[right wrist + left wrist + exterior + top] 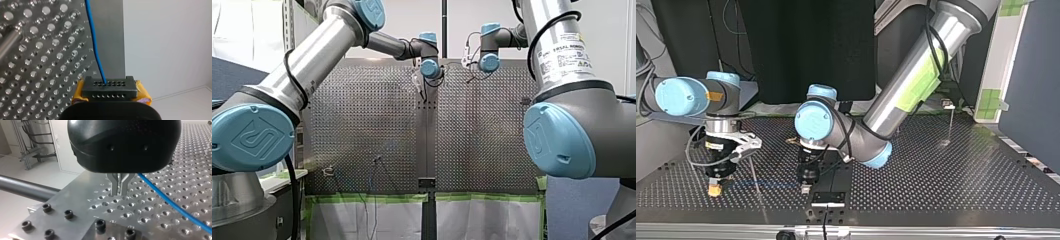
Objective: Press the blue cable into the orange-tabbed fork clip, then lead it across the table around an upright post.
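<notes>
order: top view, from its left to its right
my right gripper (714,189): low over the counter (961,185), near the edge closest to that camera and toward the corner at the view's left. Its yellow-padded fingers are closed on the blue cable (96,50). In the right wrist view the cable runs into a black perforated block between the pads.
thin post (754,175): upright, just beside my right gripper, on the side toward my left gripper (119,193).
blue cable: stretched low along that same counter edge, between the two grippers, and faint in the top view.
my left gripper: near the middle of that edge, tips down at the counter's holes. Its metal fingers are drawn together with nothing seen between the tips. The cable passes just beside them; I cannot tell whether it touches them.
far post (951,125): upright near the opposite counter edge, toward the corner at the view's right, well apart from both grippers.
</notes>
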### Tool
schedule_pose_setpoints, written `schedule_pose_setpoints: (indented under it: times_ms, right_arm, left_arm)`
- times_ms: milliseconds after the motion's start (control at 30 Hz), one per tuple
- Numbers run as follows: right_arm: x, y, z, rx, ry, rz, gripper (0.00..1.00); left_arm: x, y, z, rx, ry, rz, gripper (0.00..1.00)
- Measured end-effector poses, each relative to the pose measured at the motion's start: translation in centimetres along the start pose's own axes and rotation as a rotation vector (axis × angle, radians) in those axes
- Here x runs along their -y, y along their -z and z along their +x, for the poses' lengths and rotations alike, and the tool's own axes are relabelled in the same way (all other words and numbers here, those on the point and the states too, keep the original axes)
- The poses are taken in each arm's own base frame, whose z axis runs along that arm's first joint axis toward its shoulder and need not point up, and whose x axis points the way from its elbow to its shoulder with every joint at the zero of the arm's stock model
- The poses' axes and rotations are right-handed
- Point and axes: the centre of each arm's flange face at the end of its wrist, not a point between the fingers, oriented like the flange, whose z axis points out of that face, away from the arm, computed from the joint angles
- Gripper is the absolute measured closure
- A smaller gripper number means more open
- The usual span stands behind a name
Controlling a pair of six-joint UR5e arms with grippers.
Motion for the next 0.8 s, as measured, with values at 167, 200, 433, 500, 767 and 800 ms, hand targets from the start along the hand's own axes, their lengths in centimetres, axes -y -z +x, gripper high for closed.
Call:
schedule_pose_setpoints:
  times_ms: [167, 200, 433, 500, 767, 800]
  right_arm:
    - [-1.1, -0.1, -0.1, 0.013, 0.006, -0.026, 1.00]
    - [-1.3, -0.1, -0.1, 0.015, 0.008, -0.033, 1.00]
    - [-2.7, 0.0, -0.8, 0.035, 0.013, -0.069, 1.00]
    - [-2.9, 0.2, -1.2, 0.043, 0.013, -0.074, 1.00]
    - [-4.1, 0.8, -2.7, 0.075, 0.016, -0.094, 1.00]
    - [-4.2, 0.9, -2.8, 0.079, 0.017, -0.095, 1.00]
  left_arm:
    - [0.1, -0.4, 1.6, -0.033, -0.006, -0.003, 1.00]
    - [0.2, -0.5, 1.8, -0.037, -0.007, -0.003, 1.00]
    - [0.7, -0.8, 2.2, -0.045, 0.005, 0.011, 1.00]
    - [0.6, -0.8, 2.3, -0.047, 0.008, 0.009, 1.00]
    - [0.4, -0.8, 4.3, -0.077, 0.002, 0.002, 1.00]
    - [0.5, -0.8, 4.5, -0.080, 0.002, 0.002, 1.00]
